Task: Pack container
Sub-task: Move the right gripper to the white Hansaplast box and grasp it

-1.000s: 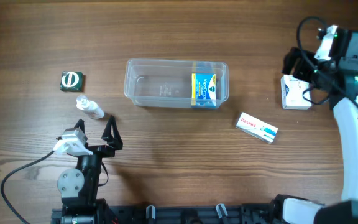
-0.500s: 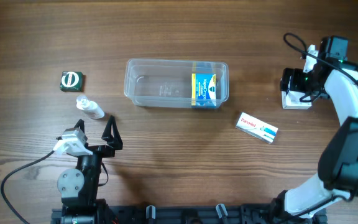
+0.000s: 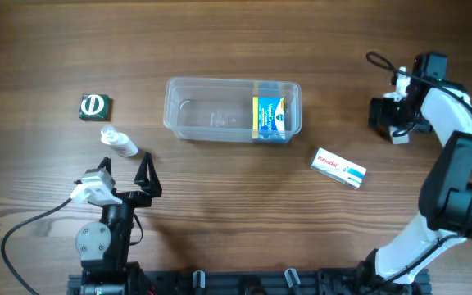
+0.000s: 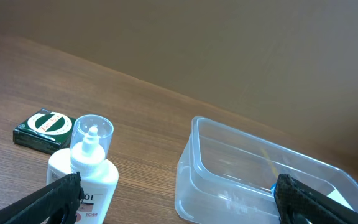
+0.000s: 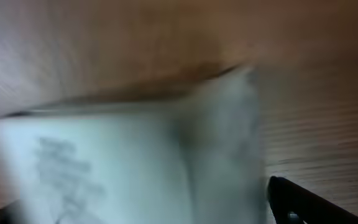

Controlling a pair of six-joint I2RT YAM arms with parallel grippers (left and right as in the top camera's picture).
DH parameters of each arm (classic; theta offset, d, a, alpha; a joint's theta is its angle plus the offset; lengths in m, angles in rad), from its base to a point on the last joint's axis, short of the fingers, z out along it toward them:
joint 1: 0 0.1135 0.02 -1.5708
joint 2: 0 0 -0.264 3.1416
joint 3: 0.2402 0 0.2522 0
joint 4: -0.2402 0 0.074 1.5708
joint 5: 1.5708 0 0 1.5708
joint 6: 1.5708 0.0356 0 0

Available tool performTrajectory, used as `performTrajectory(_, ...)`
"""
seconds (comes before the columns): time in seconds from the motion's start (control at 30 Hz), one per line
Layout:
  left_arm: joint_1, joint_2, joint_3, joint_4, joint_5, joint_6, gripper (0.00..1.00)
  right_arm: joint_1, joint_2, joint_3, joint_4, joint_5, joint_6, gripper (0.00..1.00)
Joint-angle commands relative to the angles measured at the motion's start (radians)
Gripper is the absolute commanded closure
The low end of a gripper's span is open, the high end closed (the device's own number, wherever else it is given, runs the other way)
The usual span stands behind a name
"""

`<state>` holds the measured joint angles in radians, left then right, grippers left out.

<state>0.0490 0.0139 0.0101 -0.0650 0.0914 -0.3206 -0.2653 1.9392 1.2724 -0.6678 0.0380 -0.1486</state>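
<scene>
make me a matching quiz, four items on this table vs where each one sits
Items: 1 blue-yellow box; 2 green box; 3 small bottle; 4 white-red box.
Places: A just ahead of the left claw; B inside the container; C on the table right of the container; D leftmost on the table.
Pairs: 1-B, 2-D, 3-A, 4-C.

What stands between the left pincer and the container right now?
Nothing visible does: only tabletop lies between the open left pincer and the container. The small bottle lies just off that line, toward the green box.
</scene>
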Motion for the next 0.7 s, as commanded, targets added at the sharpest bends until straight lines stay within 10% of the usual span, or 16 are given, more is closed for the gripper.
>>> performTrajectory(0.0,0.008,-0.007,-0.005,-0.006,-0.010,-0.002,0.00,0.004,0.080,-0.018,-0.013,-0.027,-0.005,0.01)
performTrajectory(0.67,0.008,-0.007,-0.005,-0.006,-0.010,-0.002,0.00,0.004,0.049,0.140,-0.109,-0.005,0.044,0.00)
